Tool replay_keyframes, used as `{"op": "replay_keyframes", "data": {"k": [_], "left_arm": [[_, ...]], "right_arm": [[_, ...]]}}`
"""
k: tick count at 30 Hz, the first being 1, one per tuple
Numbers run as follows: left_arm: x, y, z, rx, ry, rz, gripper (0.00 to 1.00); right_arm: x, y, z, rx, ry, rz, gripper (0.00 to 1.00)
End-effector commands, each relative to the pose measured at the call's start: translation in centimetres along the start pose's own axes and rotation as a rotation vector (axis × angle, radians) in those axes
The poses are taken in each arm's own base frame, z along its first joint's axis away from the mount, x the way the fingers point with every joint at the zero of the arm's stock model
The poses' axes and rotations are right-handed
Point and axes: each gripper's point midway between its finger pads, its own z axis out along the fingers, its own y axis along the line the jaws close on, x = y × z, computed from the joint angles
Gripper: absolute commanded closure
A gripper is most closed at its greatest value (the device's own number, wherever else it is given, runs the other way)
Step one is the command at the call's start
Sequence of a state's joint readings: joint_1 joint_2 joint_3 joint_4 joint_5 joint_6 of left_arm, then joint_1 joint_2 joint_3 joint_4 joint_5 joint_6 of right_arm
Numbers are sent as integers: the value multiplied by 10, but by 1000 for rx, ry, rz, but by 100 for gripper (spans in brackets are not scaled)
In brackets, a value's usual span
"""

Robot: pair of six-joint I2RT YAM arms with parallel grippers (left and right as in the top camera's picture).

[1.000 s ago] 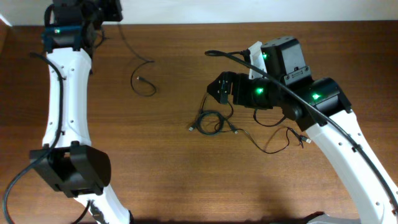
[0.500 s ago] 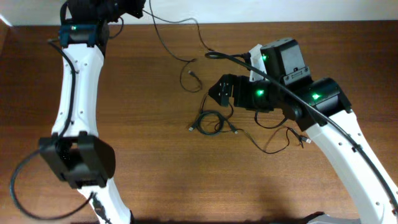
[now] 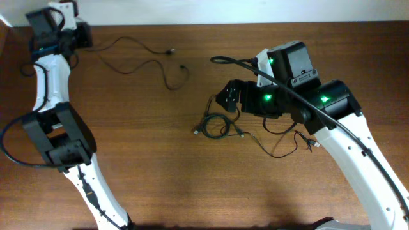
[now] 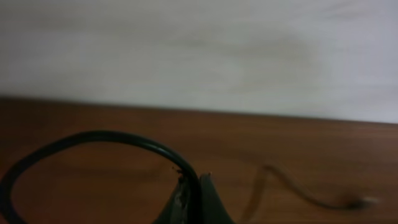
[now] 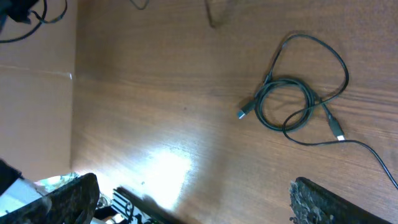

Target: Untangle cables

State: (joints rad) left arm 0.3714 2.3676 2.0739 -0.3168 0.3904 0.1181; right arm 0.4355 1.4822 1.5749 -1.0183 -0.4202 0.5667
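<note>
Filling the overhead view: wooden table (image 3: 160, 179), edged along the top by a pale wall (image 3: 192, 9). Rising up the left side, white left arm (image 3: 54, 89); angling in from the lower right, right arm (image 3: 345, 140), crossed by its own thick black hose (image 3: 236, 59). Pressed together at upper left, left gripper (image 3: 82, 37), pinching a loose strand (image 3: 137, 61) partway along, both its ends trailing rightward over the wood. Spread wide and holding nothing, right gripper (image 3: 225, 97), just above and apart from the coiled cable (image 3: 216, 124) at centre frame. Running from that coil toward the lower right, thin strand (image 3: 275, 155), partly hidden under the right arm.
</note>
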Motion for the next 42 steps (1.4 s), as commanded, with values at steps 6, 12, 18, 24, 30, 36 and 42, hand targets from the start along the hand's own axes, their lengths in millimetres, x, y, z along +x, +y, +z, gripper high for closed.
{"op": "replay_keyframes", "data": {"k": [6,12,18,24,30,36,42], "left_arm": [[20,134,-20,-363,1,108,34],[41,177,-45,-416,47,47,1],[68,168,-44,-367,141,-9,1],[51,136,-46,-299,123,-110,1],[-12,75,-113,-157,64,-247,1],[-10,9,-163,-6,186,-482,1],[88,11,-162,-298,471,-929,1]], "right_arm": [[0,-1,-2,15,1,-12,2],[0,-5,-2,34,-4,-9,2],[3,-8,1,46,16,0,2],[8,-14,8,67,50,16,2],[10,-22,19,90,86,35,2],[10,-24,24,96,97,41,2],[12,-25,24,99,103,44,2]]}}
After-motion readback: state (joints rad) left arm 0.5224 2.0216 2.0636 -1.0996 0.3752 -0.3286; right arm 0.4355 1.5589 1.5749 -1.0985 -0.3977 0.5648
